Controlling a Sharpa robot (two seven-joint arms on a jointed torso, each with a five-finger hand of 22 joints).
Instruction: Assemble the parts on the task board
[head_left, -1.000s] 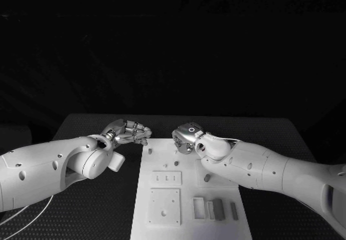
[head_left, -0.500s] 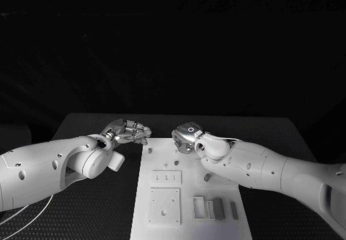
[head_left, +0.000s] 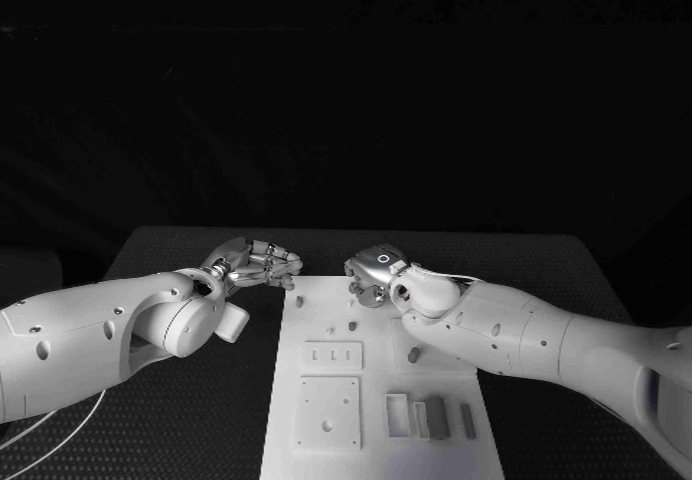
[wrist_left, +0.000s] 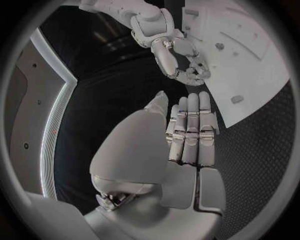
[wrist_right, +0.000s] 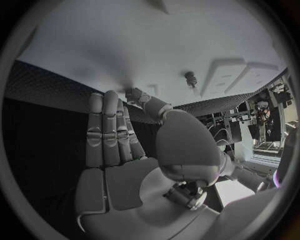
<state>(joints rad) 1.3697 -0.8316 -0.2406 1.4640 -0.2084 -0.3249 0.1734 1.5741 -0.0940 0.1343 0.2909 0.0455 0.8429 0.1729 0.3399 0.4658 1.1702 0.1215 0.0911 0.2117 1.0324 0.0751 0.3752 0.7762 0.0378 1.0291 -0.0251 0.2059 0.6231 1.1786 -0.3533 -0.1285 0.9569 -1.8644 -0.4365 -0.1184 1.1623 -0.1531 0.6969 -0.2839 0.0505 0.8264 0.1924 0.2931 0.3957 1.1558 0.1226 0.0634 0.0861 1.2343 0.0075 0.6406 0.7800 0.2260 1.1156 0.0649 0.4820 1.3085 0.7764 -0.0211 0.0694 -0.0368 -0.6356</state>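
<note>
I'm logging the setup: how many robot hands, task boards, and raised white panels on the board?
Hands: 2 (left hand, right hand)
Task board: 1
Raised panels: 3 (far panel, near panel, right panel)
Total: 6

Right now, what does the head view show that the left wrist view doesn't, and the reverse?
Head view: the grey parts and raised white plates at the near end of the task board. Left wrist view: the palm side of the left hand, fingers straight, holding nothing. Both: the right hand at the board's far end.
</note>
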